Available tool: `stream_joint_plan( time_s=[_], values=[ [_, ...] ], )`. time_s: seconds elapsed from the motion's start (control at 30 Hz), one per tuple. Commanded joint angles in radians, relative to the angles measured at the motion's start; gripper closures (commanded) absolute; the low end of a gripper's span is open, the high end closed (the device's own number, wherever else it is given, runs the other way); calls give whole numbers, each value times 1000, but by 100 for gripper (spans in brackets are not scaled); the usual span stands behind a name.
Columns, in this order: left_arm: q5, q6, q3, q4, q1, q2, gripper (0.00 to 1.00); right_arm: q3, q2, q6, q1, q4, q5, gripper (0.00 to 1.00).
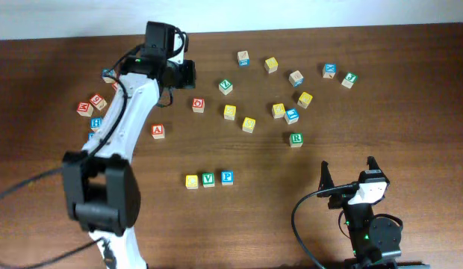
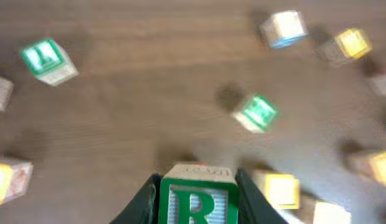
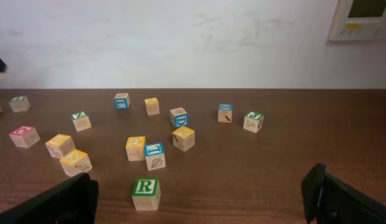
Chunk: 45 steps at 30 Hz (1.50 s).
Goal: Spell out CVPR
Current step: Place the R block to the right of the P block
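A row of three letter blocks lies at the table's front middle: yellow C (image 1: pixel 191 181), green V (image 1: pixel 208 179), blue P (image 1: pixel 227 177). My left gripper (image 1: pixel 184 75) is at the back left, raised above the table. In the left wrist view it (image 2: pixel 196 208) is shut on a green R block (image 2: pixel 196 196). A second green R block (image 1: pixel 296 139) lies on the table right of centre and also shows in the right wrist view (image 3: pixel 146 193). My right gripper (image 1: pixel 349 181) is open and empty at the front right, with that R block ahead of it.
Several loose letter blocks are scattered across the back and middle: a red A block (image 1: pixel 157 130), a red O block (image 1: pixel 198 104), a green block (image 1: pixel 225 87), yellow blocks (image 1: pixel 229 112) and others at the far left (image 1: pixel 85 108) and back right (image 1: pixel 330 71).
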Motion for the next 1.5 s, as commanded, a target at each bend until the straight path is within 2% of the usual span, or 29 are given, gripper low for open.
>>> stream_joint_plan(
  time_s=[0.0, 0.17, 0.27, 0.4, 0.47, 0.63, 0.73, 0.8, 1.0, 1.47],
  values=[
    [164, -39, 9, -123, -61, -97, 78, -5, -6, -6, -7, -8, 2, 2],
    [180, -121, -9, -331, -214, -100, 78, -5, -6, -6, -7, -8, 2, 2],
    [159, -203, -58, -371, -308, -99, 78, -5, -6, -6, -7, -8, 2, 2],
    [53, -367, -191, -346, -435, -99, 78, -5, -6, -6, -7, -8, 2, 2],
    [-23, -460, -285, -284, -496, -99, 77, -5, -6, -6, -7, -8, 2, 1],
    [-91, -575, -419, -129, -579, -99, 77, -5, -6, -6, -7, -8, 2, 2],
    [-216, -653, -466, -92, -617, -99, 77, -5, -6, -6, -7, -8, 2, 2],
    [-262, -665, -470, -87, -631, -99, 76, -5, -6, -6, -7, -8, 2, 2],
    [-270, -665, -476, -70, -637, -99, 76, -5, -6, -6, -7, -8, 2, 1],
    [-280, -665, -477, -59, -637, -97, 65, -5, -6, -6, -7, -8, 2, 2]
  ],
)
